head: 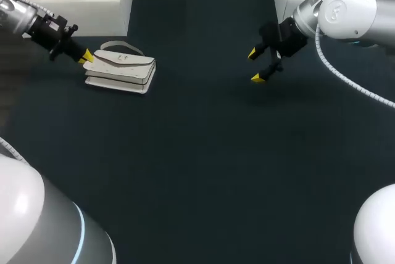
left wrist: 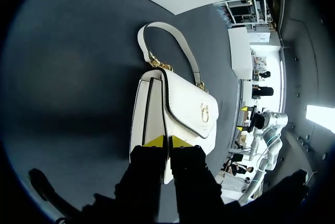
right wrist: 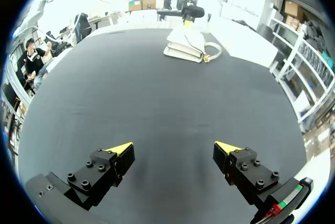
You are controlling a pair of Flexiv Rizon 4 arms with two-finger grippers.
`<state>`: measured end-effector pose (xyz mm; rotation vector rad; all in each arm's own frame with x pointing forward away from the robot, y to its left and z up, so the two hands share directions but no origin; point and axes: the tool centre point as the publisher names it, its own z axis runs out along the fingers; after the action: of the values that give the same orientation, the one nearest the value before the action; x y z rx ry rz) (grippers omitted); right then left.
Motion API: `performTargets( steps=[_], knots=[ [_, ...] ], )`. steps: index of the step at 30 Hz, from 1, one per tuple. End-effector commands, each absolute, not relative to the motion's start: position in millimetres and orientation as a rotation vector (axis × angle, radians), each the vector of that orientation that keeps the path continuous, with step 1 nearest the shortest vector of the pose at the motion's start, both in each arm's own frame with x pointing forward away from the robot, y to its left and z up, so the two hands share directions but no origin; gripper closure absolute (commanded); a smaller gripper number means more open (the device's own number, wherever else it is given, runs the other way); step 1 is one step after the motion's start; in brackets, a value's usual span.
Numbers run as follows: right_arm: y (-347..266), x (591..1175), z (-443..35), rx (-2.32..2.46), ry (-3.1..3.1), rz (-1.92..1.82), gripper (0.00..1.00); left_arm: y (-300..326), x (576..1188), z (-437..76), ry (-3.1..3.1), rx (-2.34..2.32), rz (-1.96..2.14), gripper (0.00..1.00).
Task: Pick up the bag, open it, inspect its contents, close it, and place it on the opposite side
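Bag: white handbag (head: 121, 70) lying flat on the dark table (head: 197, 153), on the left side, strap at the far end.
Left gripper (left wrist: 167, 141): fingers nearly together, pinching the bag's near edge.
Right gripper (right wrist: 175, 148): fingers spread wide, holding nothing, well apart from the bag.

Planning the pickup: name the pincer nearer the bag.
Left. The left pincer is right at the bag's end; the right pincer hangs open, far off across the table.

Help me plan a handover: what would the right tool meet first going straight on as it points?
The bare table top, just below and ahead of the right tool, as it points steeply down.
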<state>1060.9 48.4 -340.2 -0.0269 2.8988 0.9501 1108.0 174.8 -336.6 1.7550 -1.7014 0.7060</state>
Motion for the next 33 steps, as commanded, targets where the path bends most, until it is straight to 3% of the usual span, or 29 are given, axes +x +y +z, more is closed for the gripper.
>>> performTargets(
  steps=[1, 33],
  knots=[
    [48.9, 1062.1, -340.8, -0.028, 2.900, 0.951, 0.00, 177.4, 1113.8, -337.2, -1.703, 1.706, 0.647, 1.00],
    [48.9, 1062.1, -340.8, -0.028, 2.900, 0.951, 0.00, 96.1, 1065.0, -334.1, -1.445, 1.979, 1.106, 1.00]
  ],
)
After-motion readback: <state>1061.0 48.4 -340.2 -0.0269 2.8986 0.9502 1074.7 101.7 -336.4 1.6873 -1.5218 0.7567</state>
